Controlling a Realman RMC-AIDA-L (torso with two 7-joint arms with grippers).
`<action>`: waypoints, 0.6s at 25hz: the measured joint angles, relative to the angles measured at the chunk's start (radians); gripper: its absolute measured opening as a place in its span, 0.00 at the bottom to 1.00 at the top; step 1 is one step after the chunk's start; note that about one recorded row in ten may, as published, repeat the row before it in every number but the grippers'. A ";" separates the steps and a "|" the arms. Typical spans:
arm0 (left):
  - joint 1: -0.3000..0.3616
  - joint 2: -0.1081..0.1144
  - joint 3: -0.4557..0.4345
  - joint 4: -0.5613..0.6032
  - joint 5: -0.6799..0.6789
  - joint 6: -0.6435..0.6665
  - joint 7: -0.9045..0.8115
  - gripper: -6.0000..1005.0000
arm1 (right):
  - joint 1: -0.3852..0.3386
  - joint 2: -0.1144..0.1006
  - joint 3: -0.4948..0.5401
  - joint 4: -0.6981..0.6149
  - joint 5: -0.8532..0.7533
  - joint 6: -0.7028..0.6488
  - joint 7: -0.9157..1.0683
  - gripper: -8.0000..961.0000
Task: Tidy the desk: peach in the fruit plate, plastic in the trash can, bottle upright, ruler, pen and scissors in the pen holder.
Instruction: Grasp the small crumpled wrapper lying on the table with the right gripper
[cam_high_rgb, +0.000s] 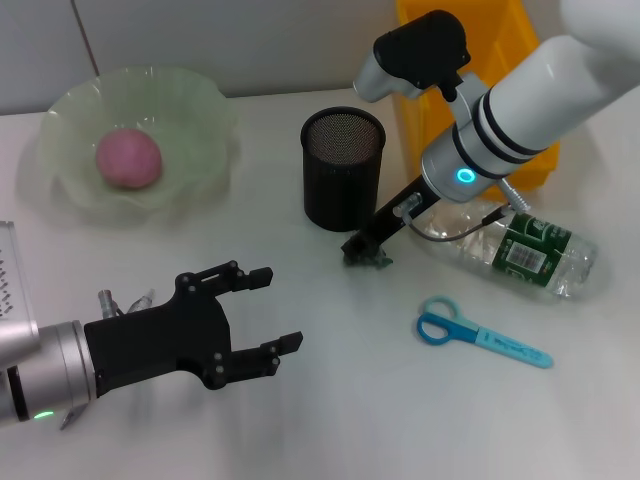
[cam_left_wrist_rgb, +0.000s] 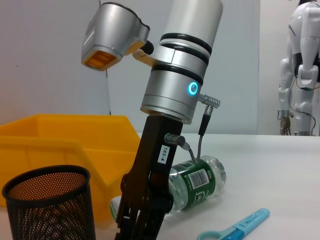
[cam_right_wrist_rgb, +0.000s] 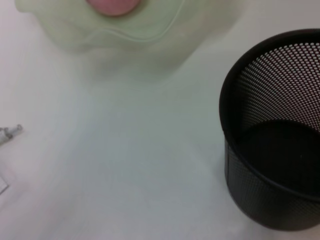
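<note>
A pink peach lies in the pale green fruit plate at the back left. The black mesh pen holder stands mid-table. My right gripper is down at the table just in front of the holder, also seen as the right gripper. Behind that arm the clear bottle with a green label lies on its side. Blue scissors lie flat near the front right. My left gripper hovers open and empty at the front left. The end of the pen peeks out beside its wrist. The ruler is out of view.
The yellow bin stands at the back right behind the right arm, close to the pen holder. In the right wrist view the pen holder and the plate's rim show with bare table between them.
</note>
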 joint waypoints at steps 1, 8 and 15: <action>0.000 0.000 0.000 0.000 0.000 0.000 0.000 0.78 | -0.002 0.000 0.000 -0.002 0.005 -0.001 0.000 0.50; 0.000 0.000 -0.004 0.000 0.000 0.000 0.000 0.78 | -0.044 -0.002 -0.006 -0.087 0.022 -0.062 0.003 0.44; 0.001 0.000 -0.005 0.000 0.000 0.000 0.000 0.78 | -0.175 -0.006 -0.008 -0.365 0.029 -0.209 0.063 0.43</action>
